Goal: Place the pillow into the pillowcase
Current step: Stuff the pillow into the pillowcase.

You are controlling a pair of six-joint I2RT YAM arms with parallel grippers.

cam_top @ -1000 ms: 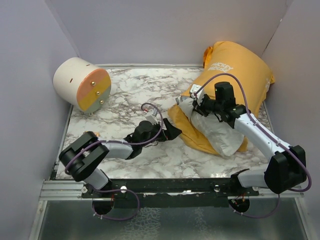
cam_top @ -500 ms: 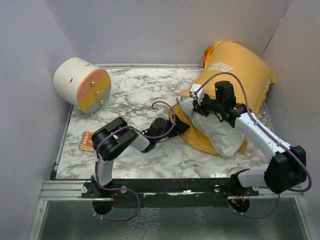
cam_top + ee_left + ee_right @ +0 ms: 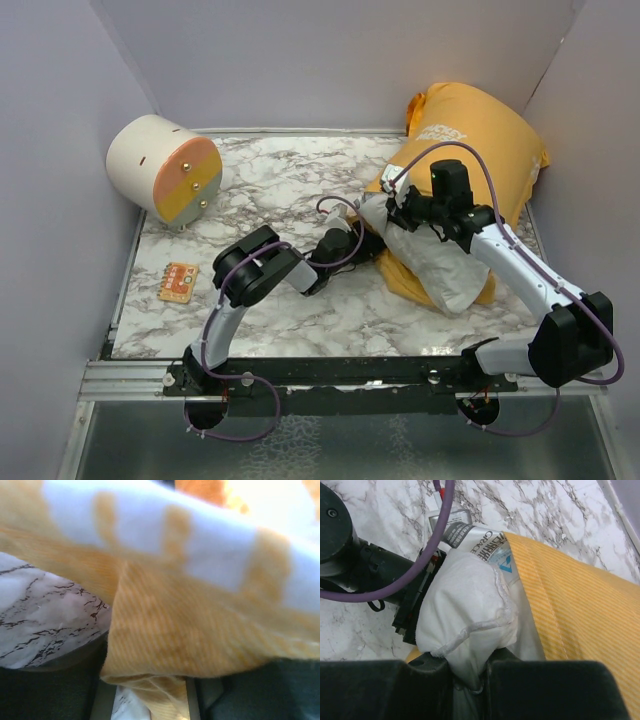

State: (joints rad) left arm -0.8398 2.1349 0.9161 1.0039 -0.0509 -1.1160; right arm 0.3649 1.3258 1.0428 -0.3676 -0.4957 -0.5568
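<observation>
The pillow (image 3: pixel 438 268) lies at about 3 o'clock on the marble surface (image 3: pixel 290 185). Its far half sits inside the pillowcase (image 3: pixel 470 130), and its near end sticks out bare and white toward 5 o'clock. The pillowcase is plump at its closed end, which leans against the back corner at 1 o'clock. Its open edge is bunched around the pillow's middle.

The right gripper (image 3: pixel 400 207) is clamped on the pillow's corner at the 9 o'clock side. In the right wrist view, white cloth is pinched between the dark fingers (image 3: pixel 380 690), just below the printed label (image 3: pixel 492 547).

The left gripper (image 3: pixel 367 243) is at the pillowcase's loose edge, touching it from the 9 o'clock side. A fold of striped orange cloth fills the left wrist view, too close and blurred to tell whether the gripper is apart or closed on it.

A cream-and-orange cylinder (image 3: pixel 165 168) lies at 10 o'clock, well apart. A small orange card (image 3: pixel 178 281) lies at 8 o'clock.
</observation>
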